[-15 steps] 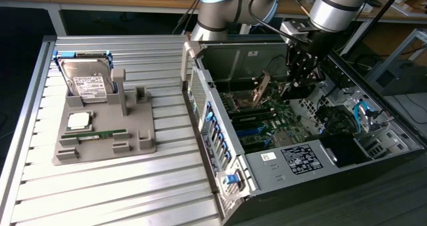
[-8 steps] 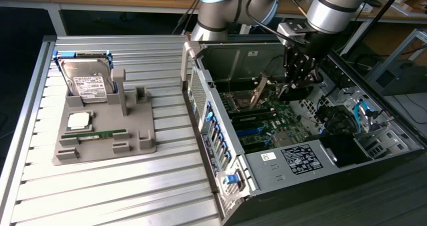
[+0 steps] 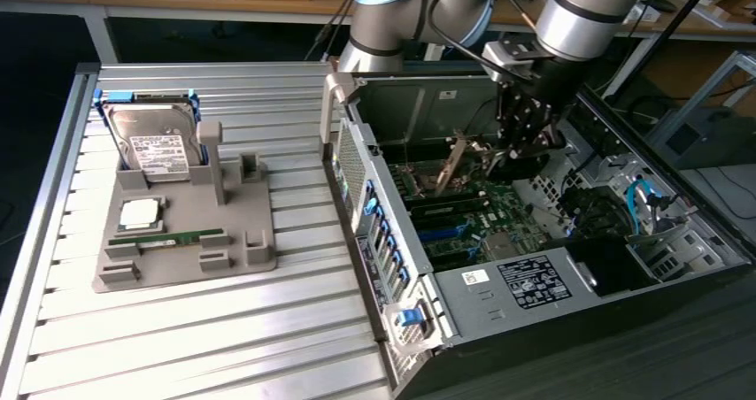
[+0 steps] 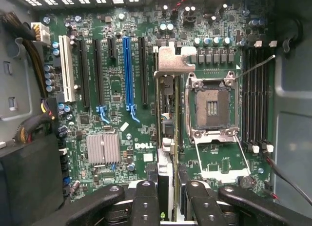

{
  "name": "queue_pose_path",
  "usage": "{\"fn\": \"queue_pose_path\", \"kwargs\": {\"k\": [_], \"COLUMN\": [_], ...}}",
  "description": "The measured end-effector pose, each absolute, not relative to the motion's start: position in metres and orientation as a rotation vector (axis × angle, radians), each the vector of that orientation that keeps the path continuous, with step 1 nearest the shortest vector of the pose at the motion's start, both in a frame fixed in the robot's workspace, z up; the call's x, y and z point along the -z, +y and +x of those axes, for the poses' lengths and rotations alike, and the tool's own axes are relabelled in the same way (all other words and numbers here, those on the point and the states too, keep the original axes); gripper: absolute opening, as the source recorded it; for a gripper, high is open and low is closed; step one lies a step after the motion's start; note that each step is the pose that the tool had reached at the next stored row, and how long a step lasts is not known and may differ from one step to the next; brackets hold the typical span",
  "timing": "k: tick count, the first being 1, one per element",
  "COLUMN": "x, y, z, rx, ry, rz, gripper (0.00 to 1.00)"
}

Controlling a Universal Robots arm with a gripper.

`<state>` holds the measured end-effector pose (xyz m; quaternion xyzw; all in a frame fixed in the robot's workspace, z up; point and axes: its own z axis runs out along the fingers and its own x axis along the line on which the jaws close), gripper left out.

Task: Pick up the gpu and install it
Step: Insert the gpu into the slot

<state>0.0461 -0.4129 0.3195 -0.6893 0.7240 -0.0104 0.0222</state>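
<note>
The gripper (image 3: pixel 516 157) hangs inside the open computer case (image 3: pixel 390 241), jaws clenched on the gpu (image 4: pixel 167 138) — held edge-on above the motherboard (image 4: pixel 112 89). On the counter (image 3: pixel 212 329), at nine o'clock from the case, a grey tray (image 3: pixel 254 258) carries a hard drive (image 3: pixel 154 143).

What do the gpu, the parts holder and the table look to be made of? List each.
gpu: fibreglass-like circuit board with a pale, bright metal bracket, held edge-on in the gripper.
parts holder: matte grey plastic, probably moulded or printed; uniform dull colour, blocky ribs.
table: silvery ribbed metal, likely aluminium; it reflects light in stripes.
</note>
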Motion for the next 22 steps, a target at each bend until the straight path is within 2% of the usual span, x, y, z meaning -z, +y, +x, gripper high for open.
{"fn": "queue_pose_path", "kwargs": {"k": [22], "x": [-0.3189], "y": [-0.4152], "z": [0.0366], "rx": [0.032], "ry": [2.243], "rz": [-2.135], "gripper": [0.27]}}
